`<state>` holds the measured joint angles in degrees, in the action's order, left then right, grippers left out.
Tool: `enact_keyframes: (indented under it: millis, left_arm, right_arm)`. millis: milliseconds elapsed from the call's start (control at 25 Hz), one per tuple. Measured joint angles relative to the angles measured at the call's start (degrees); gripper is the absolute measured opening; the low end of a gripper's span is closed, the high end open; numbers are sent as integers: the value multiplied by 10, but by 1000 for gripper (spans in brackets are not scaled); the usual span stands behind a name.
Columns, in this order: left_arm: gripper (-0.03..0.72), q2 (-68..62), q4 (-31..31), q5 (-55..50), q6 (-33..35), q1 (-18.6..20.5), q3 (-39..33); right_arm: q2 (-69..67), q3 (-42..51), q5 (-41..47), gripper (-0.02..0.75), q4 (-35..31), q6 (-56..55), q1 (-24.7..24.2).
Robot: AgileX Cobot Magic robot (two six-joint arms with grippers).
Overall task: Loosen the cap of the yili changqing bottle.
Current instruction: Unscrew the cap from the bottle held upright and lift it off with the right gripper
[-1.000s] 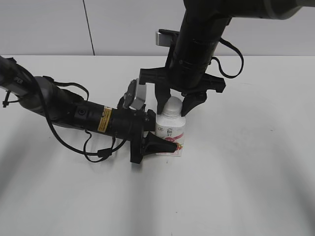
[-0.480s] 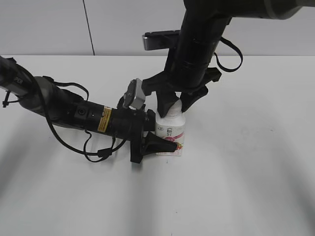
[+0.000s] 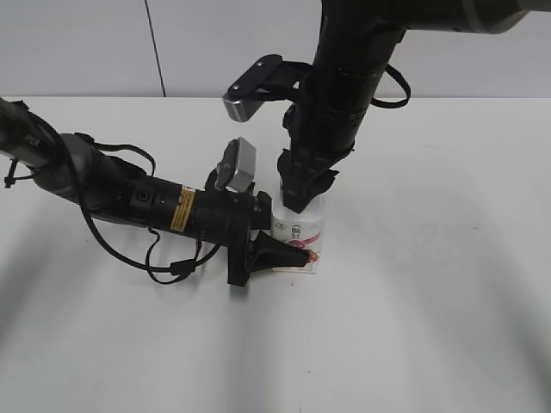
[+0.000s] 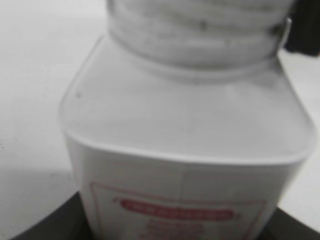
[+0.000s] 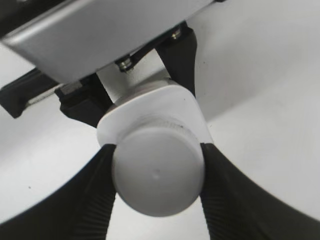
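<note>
From the exterior view, the yili changqing bottle (image 3: 298,241) stands upright near the middle of the white table (image 3: 430,284). The left gripper (image 3: 284,254) comes in low from the left, lying almost flat, its fingers clamped around the bottle's labelled body. The right gripper (image 3: 303,196) hangs straight down from above, its dark fingers covering the bottle's top so the cap cannot be seen here.

In the left wrist view the bottle (image 4: 187,150) fills nearly everything, blurred, with its squarish shoulder, ribbed neck and a red strip of label. A dark finger edge shows at the bottom corners, against the body.

The right wrist view looks down onto the cap (image 5: 159,172), round and flat-topped, with the right gripper (image 5: 159,175) pinching it: one ridged black finger (image 5: 95,192) presses each side. Below it the bottle's white shoulder (image 5: 192,117) shows, with the body gripped lower down by the left gripper's black fingers (image 5: 180,55).
</note>
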<state>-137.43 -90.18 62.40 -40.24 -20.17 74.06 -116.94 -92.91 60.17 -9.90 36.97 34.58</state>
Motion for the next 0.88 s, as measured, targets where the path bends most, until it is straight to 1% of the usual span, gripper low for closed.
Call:
enact_keyframes:
  millis: [200,320,520,880]
  left_arm:
    - [385,0,-4,-1,2,0,0]
    - [385,0,-5,-1,2,0,0]
    - [385,0,-5,-1,2,0,0]
    - [385,0,-6,-1,4,0,0]
  right_arm:
    - [0,0,0,396,0,122,0]
    - [0,0,0,396,0,160,0]
    - [0,0,0,396,2,187,0]
    - [1,-1,10,396,3,190,0]
